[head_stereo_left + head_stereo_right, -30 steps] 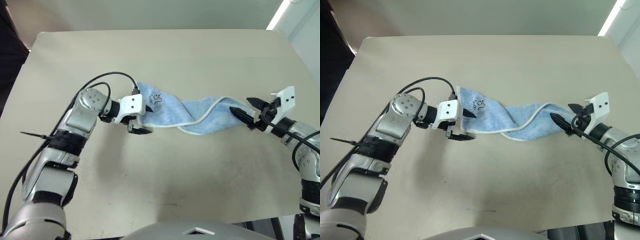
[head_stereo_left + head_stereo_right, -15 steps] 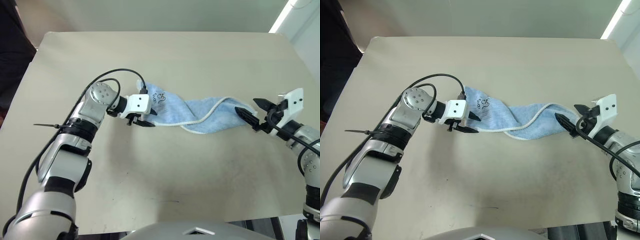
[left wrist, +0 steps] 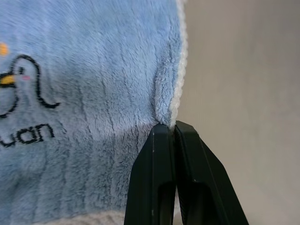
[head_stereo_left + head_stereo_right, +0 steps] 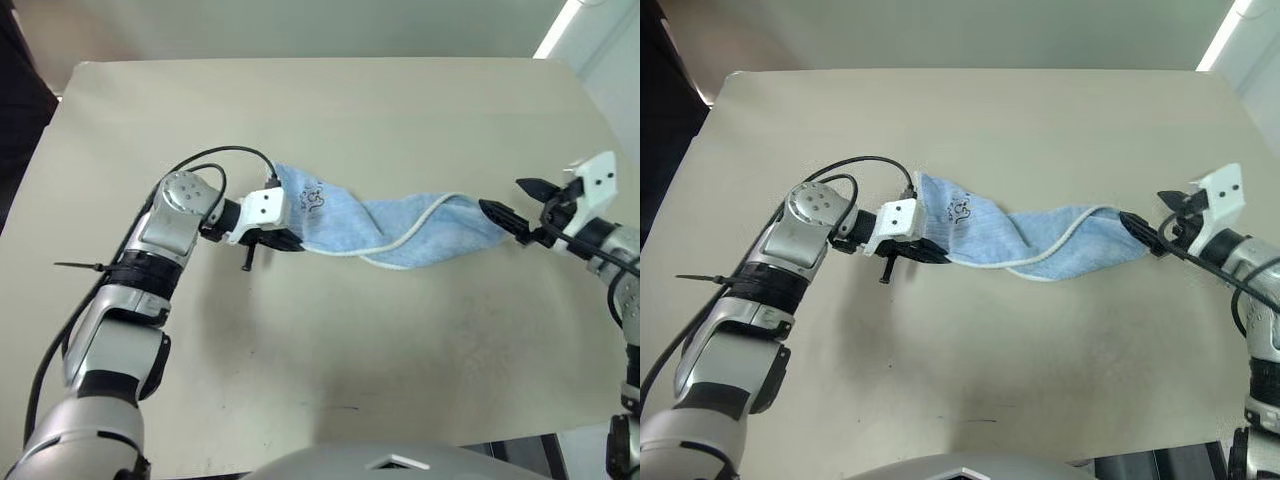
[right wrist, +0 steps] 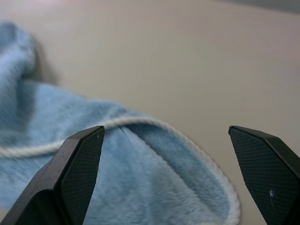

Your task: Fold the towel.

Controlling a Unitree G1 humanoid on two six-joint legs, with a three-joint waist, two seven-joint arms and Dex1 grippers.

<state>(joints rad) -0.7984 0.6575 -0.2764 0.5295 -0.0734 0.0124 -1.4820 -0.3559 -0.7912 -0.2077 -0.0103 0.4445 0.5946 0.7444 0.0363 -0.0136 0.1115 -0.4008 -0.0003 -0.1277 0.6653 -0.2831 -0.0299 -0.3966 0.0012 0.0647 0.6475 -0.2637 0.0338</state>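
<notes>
The towel (image 4: 400, 230), light blue with whitish edging, lies twisted in a long strip across the middle of the table. A small dark embroidered mark (image 4: 312, 197) sits near its left end. My left gripper (image 4: 290, 240) is at that left end, shut on the towel's edge; in the left wrist view the black fingers (image 3: 157, 178) pinch the cloth right beside the white trim (image 3: 180, 70). At the towel's right end my right gripper (image 4: 500, 194) stands open and holds nothing. In the right wrist view the rounded end of the towel (image 5: 154, 173) lies ahead between the two spread fingertips.
The beige table (image 4: 350, 110) has bare surface behind and in front of the towel. Its far edge runs along the top of the head views, and its right edge (image 4: 600, 110) slants close to my right gripper. A dark shape (image 4: 15, 100) stands beyond the left edge.
My left gripper has gone from open to shut on the towel's left edge. My right gripper, still open, has drawn back slightly to the right, but is still at the towel's right end.
</notes>
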